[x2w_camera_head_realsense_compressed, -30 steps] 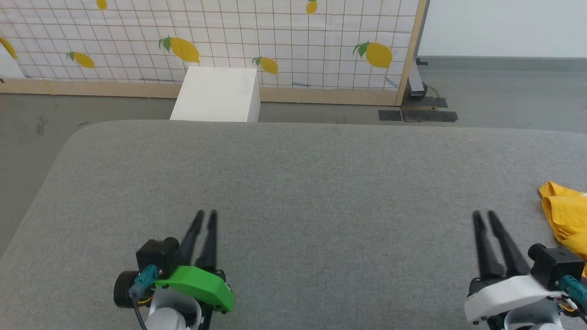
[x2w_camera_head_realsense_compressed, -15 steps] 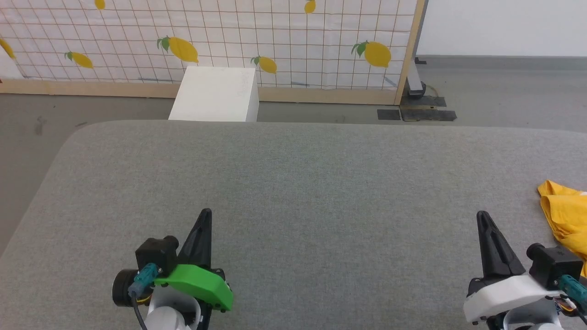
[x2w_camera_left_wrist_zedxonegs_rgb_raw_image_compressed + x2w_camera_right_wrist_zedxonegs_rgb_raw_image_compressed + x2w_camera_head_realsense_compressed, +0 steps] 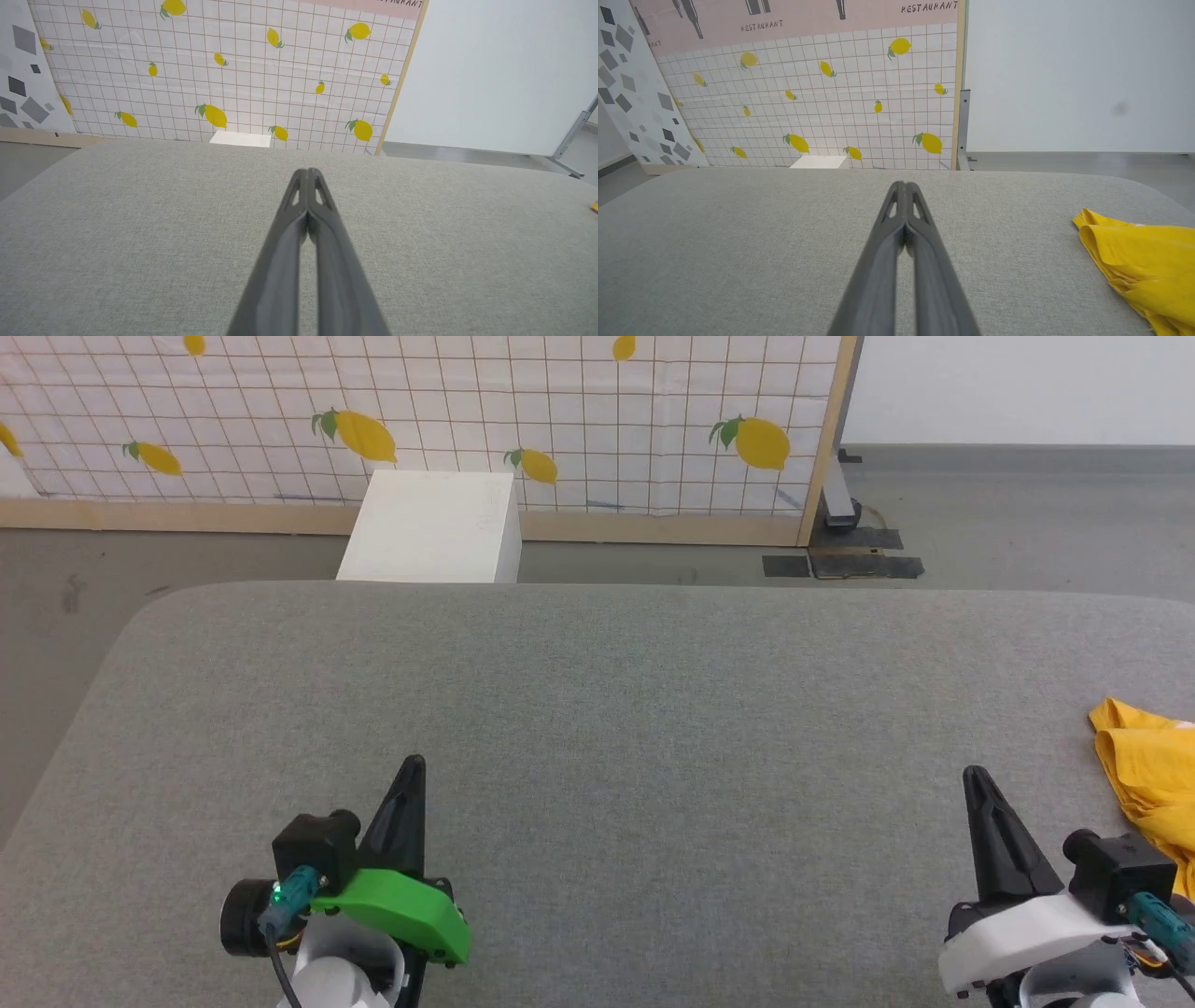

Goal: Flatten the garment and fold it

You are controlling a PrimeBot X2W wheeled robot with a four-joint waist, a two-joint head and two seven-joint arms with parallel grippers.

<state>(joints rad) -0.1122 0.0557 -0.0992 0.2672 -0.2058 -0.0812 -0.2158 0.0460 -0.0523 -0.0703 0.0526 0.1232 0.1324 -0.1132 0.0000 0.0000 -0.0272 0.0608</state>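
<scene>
- Both tools were closed on nothing. The left gripper (image 3: pixel 412 765) had its two fingers pressed together at the tips, and so did the right gripper (image 3: pixel 974 775). Each wrist view showed the tips meeting.
- The garment (image 3: pixel 1141 775) lay bunched in yellow folds on the grey padded table (image 3: pixel 597 691), at about 3 o'clock from the right gripper, near it but not touching. It ran past the edge of the head view, so I couldn't tell how far it spread or how close it lay to the table's side.
- From the left gripper the cloth was also at 3 o'clock, but well apart, across most of the table.
- My main worry was reaching in with the fingers closed. They would only push the heap towards 3 o'clock, possibly off the table.
- Pinching the stacked folds could lift several layers at once, and the cloth would then never open flat.
- I judged that the left arm could not help until the cloth was dragged towards 9 o'clock, and a one-handed drag could twist the cloth.
</scene>
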